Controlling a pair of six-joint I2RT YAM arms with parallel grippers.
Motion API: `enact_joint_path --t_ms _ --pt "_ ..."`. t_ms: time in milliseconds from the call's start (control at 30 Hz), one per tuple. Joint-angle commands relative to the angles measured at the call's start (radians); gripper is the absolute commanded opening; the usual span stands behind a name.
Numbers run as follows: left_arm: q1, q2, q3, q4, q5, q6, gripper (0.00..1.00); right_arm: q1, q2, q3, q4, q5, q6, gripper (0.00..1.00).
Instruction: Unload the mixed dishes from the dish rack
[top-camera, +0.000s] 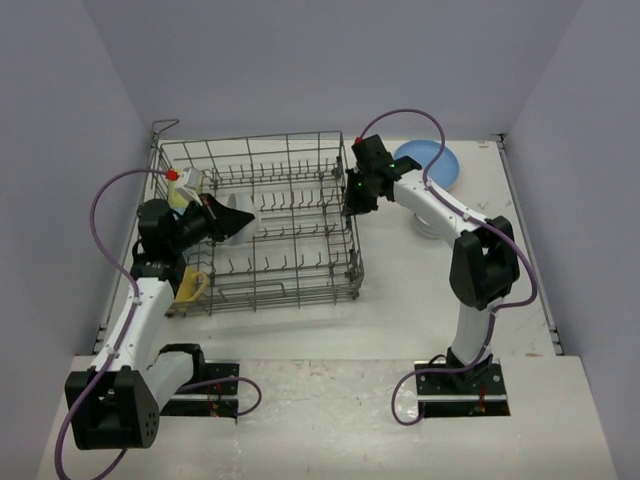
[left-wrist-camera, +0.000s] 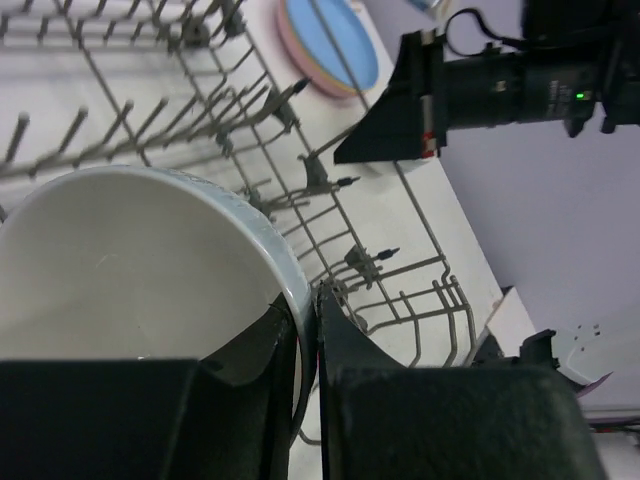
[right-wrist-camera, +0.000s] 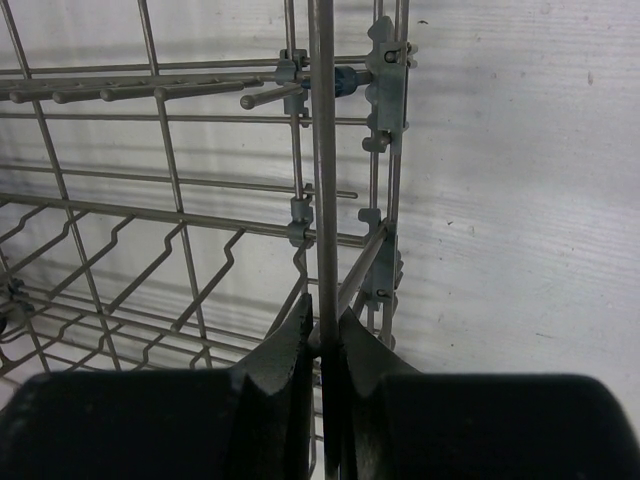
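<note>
The grey wire dish rack (top-camera: 290, 262) stands left of centre. My left gripper (top-camera: 222, 222) reaches in from the rack's left side. It is shut on the rim of a small white bowl (top-camera: 240, 222), one finger inside and one outside. The left wrist view shows the bowl (left-wrist-camera: 130, 260) pinched between the fingers (left-wrist-camera: 306, 312). My right gripper (top-camera: 350, 200) is shut on the top wire of the rack's right wall. The right wrist view shows that wire (right-wrist-camera: 324, 150) running between the closed fingers (right-wrist-camera: 326, 338). A stack of plates (top-camera: 432, 162), blue on top, lies on the table at the far right.
A yellow mug (top-camera: 191, 288) lies in the rack's near left corner. A pale yellow-green object (top-camera: 182, 192) sits at the rack's left wall behind my left wrist. A white object (top-camera: 426, 226) lies partly under my right arm. The plate stack also shows in the left wrist view (left-wrist-camera: 330, 45).
</note>
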Motion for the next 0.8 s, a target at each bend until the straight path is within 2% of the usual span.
enact_joint_path --t_ms 0,200,300,333,367,400,433,467,500,567,600,667,700,767 --pt "0.040 -0.003 0.040 0.249 0.108 -0.010 0.00 -0.029 -0.004 0.003 0.015 0.090 0.039 0.00" --pt "0.047 0.045 0.022 0.390 0.205 -0.073 0.00 -0.035 -0.015 -0.008 0.040 0.065 0.013 0.00" --pt "0.028 0.029 0.070 0.384 0.189 -0.014 0.00 -0.035 -0.030 0.024 0.037 0.044 -0.007 0.04" --pt "0.013 0.028 0.101 0.340 0.167 0.084 0.00 -0.035 -0.036 0.038 0.038 0.038 -0.021 0.07" --pt "-0.048 0.029 0.141 0.223 0.097 0.154 0.00 -0.035 -0.041 0.078 0.023 0.035 -0.025 0.18" --pt "-0.086 0.034 0.208 0.187 0.072 0.216 0.00 -0.035 -0.049 0.101 0.012 0.036 -0.025 0.23" --pt "-0.167 0.038 0.231 0.162 0.055 0.338 0.00 -0.037 -0.055 0.124 0.006 0.039 -0.030 0.28" --pt "-0.201 0.057 0.258 0.110 0.014 0.392 0.00 -0.037 -0.064 0.141 0.004 0.041 -0.033 0.53" --pt "-0.237 0.069 0.319 0.079 0.001 0.501 0.00 -0.035 -0.082 0.182 -0.006 0.041 -0.035 0.65" --pt "-0.320 0.095 0.359 -0.007 -0.048 0.618 0.00 -0.037 -0.101 0.231 -0.026 0.059 -0.038 0.81" --pt "-0.343 0.101 0.379 -0.024 -0.071 0.737 0.00 -0.037 -0.110 0.278 -0.051 0.071 -0.041 0.93" --pt "-0.392 0.124 0.402 -0.079 -0.103 0.833 0.00 -0.037 -0.159 0.315 -0.069 0.123 -0.042 0.99" --pt "-0.410 0.138 0.420 -0.114 -0.105 0.936 0.00 -0.038 -0.179 0.320 -0.075 0.133 -0.056 0.99" --pt "-0.473 0.185 0.482 -0.203 -0.162 1.018 0.00 -0.046 -0.228 0.342 -0.112 0.139 -0.067 0.99"
